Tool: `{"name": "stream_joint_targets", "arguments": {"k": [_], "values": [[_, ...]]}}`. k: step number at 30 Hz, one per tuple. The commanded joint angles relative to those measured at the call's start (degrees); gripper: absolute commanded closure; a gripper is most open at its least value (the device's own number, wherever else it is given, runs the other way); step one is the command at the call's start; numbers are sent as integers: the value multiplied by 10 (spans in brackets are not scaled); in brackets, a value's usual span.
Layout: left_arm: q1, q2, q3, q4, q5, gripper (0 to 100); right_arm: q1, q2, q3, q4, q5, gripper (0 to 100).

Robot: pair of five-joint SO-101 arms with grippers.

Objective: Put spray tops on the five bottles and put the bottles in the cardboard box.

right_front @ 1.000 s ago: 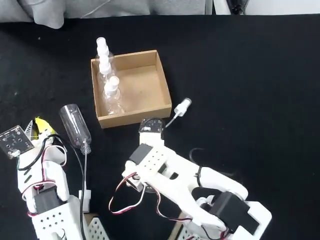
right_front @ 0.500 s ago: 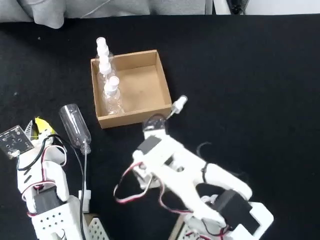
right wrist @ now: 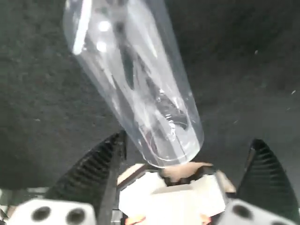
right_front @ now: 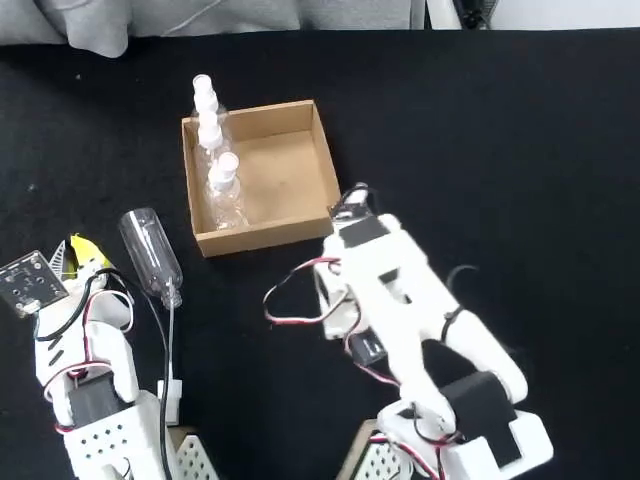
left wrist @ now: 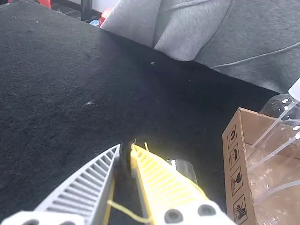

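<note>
Motion belongs to the right arm [right_front: 400,300]. In the high view it has swung from the near wall of the cardboard box [right_front: 265,237] to the box's near right corner. Its head now covers the spot where the loose spray top lay, but I read the move as a reach for a clear bottle. The right gripper [right wrist: 185,140] is spread wide and clasps nothing, though in the right wrist view a clear bottle [right wrist: 136,79] lies on the black desk [right_front: 520,150] between the jaws. Three capped bottles [right_front: 222,190] line the box's left wall. Another bare bottle [right_front: 150,255] lies toward the desk's near left corner, just beside the left gripper [left wrist: 125,152], whose fingers are pressed together on nothing and have not stirred. By my count two bottles remain to cap and box.
</note>
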Motion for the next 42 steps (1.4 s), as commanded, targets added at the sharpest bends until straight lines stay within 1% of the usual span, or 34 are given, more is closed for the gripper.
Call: {"name": "stream_joint_targets", "arguments": {"k": [1, 4, 6, 10, 15, 18, 21, 29, 33, 38, 42], "values": [[-3, -6, 15, -3, 1, 970, 60, -32, -30, 9, 91, 649], [-3, -6, 15, -3, 1, 970, 98, -32, -33, 9, 190, 649], [-3, -6, 15, -3, 1, 970, 113, -33, -34, 9, 234, 649], [-2, -6, 15, -3, 1, 970, 119, -51, -44, 9, 252, 649], [-1, -6, 15, -3, 1, 970, 118, -102, -48, 19, 325, 649], [-1, -6, 15, -3, 1, 970, 120, -127, -64, 40, 347, 645], [-1, -6, 15, -3, 1, 970, 111, -132, -76, 59, 348, 645], [-3, -6, 15, -3, 1, 970, 38, -131, -105, 61, 340, 649], [-3, -6, 15, -3, 1, 970, 5, -131, -104, 41, 301, 651], [-3, -6, 15, -3, 1, 970, -18, -110, -105, 14, 266, 738], [-3, -6, 15, -3, 1, 970, -24, -61, -106, -24, 265, 739]]}}
